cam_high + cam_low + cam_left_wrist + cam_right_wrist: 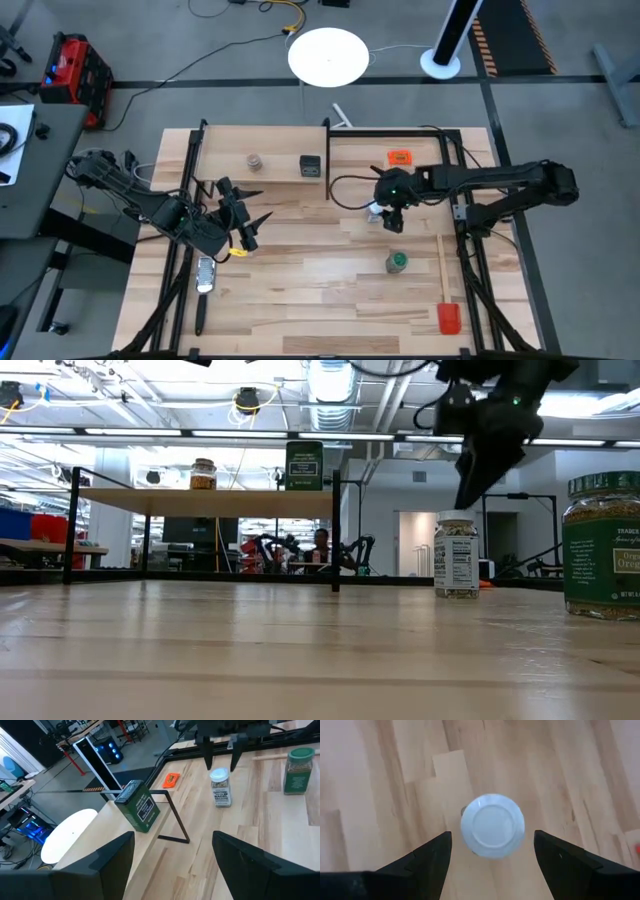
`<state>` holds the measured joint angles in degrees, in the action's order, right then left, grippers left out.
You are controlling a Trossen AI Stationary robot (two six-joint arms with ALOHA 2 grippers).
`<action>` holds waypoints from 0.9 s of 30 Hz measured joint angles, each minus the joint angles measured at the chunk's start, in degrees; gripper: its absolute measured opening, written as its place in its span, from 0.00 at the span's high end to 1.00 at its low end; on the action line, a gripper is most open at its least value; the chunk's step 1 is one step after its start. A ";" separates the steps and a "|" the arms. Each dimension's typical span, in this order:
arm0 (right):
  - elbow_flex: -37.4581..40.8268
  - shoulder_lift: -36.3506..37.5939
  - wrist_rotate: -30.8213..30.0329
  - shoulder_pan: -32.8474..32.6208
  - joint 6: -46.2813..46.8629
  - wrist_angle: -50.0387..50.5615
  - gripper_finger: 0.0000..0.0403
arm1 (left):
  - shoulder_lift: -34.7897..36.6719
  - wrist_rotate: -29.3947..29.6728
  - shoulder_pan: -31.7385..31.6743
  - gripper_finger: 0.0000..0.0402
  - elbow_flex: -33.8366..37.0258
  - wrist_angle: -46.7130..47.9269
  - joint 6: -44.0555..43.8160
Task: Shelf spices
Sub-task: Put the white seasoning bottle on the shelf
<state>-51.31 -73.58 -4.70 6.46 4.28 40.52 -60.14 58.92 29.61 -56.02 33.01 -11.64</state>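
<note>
The shelf [255,178], the biggest thing here, a long pale plank on a thin black frame, stands off to the far side of my right gripper [392,215], toward my left arm. Two of the spices are already on it: the brownish jar [254,162] and the black cube-like tin [311,167], set apart from each other on the plank. So by my reckoning the job is half done, and two containers are left on the table [300,290].

The green-lidded jar [397,262] stands upright on the table, near my right gripper on the side away from the shelf and untouched. It is broader than the other one, with a dark green label.

The clear jar with white lid [492,826] is directly beneath my right gripper. In my right wrist view the round white lid sits between my two fingers, which are spread wide with a gap on each side of it, so I hold nothing yet. The low view shows it as a slim upright jar with a white printed label and pale grains inside, and my gripper is just above its top.

My left gripper [243,222] waits beside the shelf's near edge, spread wide and empty.
</note>
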 joint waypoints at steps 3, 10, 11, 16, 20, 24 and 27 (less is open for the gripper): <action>0.00 -2.18 -0.01 0.00 -0.23 -0.19 0.29 | 0.00 0.01 0.00 0.36 -0.01 -0.11 0.31; 0.00 -7.17 0.00 0.04 -2.98 -2.78 0.29 | 0.00 0.03 0.00 0.36 -0.01 -0.42 0.35; 0.00 -7.62 0.00 0.04 -3.33 -3.18 0.29 | 0.00 0.03 0.00 0.36 -0.01 -0.45 0.22; 0.00 -9.01 0.01 0.04 -4.41 -3.74 0.29 | 0.02 0.06 0.00 0.36 0.51 -1.10 0.09; 0.00 -8.88 0.01 0.04 -4.83 -3.72 0.29 | 0.01 -0.34 -0.01 0.36 1.74 -1.73 0.22; 0.00 -8.86 0.01 0.04 -5.49 -3.66 0.32 | 0.02 -1.78 0.00 0.36 3.19 -4.81 2.73; 0.00 -8.86 0.01 0.04 -6.00 -3.71 0.37 | 0.02 -2.44 0.00 0.36 3.95 -7.51 5.21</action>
<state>-51.31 -82.43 -4.69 6.50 -1.72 36.82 -60.12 56.48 29.61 -52.06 25.50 -6.43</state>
